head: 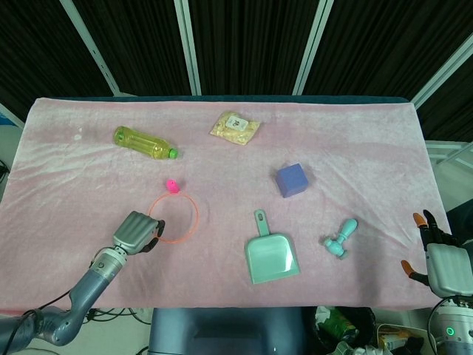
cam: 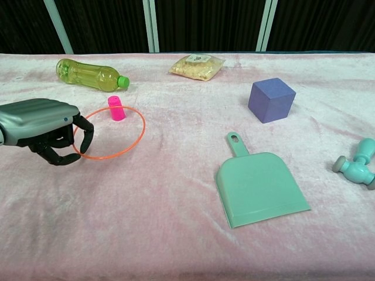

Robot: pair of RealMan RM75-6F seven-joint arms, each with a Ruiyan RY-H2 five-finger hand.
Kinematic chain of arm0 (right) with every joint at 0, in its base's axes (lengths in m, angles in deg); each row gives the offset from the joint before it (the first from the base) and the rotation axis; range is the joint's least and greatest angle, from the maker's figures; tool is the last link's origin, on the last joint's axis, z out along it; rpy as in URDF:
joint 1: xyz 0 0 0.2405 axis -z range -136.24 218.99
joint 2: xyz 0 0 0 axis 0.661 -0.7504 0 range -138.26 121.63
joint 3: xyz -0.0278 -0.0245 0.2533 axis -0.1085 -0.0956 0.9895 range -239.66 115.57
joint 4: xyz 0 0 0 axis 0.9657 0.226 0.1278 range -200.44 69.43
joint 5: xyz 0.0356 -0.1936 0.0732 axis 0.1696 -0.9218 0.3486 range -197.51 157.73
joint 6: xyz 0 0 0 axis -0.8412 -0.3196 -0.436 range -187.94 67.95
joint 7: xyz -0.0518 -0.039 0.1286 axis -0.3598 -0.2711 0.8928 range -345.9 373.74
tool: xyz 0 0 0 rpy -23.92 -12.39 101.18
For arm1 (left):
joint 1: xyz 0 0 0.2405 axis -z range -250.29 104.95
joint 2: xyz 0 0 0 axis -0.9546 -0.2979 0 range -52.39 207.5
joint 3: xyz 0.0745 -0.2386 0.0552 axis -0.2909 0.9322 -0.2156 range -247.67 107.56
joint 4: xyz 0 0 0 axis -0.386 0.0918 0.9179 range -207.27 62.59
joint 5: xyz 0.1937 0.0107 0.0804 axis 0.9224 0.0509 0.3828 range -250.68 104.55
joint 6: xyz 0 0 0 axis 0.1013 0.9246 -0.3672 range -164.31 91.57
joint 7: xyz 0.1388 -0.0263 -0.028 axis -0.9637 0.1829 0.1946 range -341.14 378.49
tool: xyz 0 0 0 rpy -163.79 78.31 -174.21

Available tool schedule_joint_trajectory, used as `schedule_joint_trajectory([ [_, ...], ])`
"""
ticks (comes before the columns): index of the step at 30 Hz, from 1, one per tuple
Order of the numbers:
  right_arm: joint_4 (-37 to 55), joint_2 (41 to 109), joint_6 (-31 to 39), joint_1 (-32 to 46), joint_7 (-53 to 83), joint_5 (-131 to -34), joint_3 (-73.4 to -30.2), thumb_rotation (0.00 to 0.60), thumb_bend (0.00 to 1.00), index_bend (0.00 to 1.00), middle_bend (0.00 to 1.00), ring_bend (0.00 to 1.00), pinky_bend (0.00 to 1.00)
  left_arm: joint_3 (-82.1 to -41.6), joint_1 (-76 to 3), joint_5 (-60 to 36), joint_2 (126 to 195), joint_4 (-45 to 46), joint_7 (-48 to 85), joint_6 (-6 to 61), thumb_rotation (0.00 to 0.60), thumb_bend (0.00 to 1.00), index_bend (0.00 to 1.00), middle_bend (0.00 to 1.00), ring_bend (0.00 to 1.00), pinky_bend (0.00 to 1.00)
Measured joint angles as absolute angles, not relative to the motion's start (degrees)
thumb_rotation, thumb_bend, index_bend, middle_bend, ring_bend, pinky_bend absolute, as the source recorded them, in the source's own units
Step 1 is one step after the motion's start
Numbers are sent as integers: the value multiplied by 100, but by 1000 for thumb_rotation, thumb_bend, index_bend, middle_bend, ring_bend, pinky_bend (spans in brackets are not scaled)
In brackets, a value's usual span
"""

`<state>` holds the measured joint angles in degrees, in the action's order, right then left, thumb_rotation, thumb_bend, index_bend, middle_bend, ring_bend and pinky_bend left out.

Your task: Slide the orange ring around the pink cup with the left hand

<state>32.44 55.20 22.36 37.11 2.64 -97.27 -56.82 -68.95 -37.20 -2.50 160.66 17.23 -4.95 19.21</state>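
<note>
Left hand (cam: 44, 130), fingers curled on the orange ring (cam: 111, 133)'s near edge, far rim touching pink cup (cam: 116, 108).

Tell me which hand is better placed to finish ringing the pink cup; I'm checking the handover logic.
Left. The left hand has its fingers on the orange ring, whose far edge touches the pink cup. The right hand sits at the opposite table corner.
</note>
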Motion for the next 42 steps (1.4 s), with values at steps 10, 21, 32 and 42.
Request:
schedule_joint_trajectory([
  [10, 3246, 5525, 2221, 3709, 237, -9698, -5682, 600, 156, 12, 23, 212, 248, -6317, -3318, -809, 15940, 1715, -472, 1591, 600, 439, 634, 990, 965, 971],
  [21, 3245, 5527, 2216, 3709, 230, -9665, -5672, 600, 156, 13, 23, 212, 248, -5852, -2640, -2133, 16119, 860, -686, 844, 600, 438, 635, 989, 965, 971],
  [32, 3245, 5529, 2210, 3705, 229, -9646, -5663, 600, 155, 13, 23, 212, 248, -5921, -2351, -2588, 16490, 93, -603, 282, 600, 344, 535, 983, 960, 966],
  [42, 3243, 5530, 2203, 3702, 226, -9649, -5666, 600, 157, 14, 23, 212, 248, -6112, -2269, -2539, 16371, 202, -428, -93, 600, 216, 369, 975, 952, 959],
])
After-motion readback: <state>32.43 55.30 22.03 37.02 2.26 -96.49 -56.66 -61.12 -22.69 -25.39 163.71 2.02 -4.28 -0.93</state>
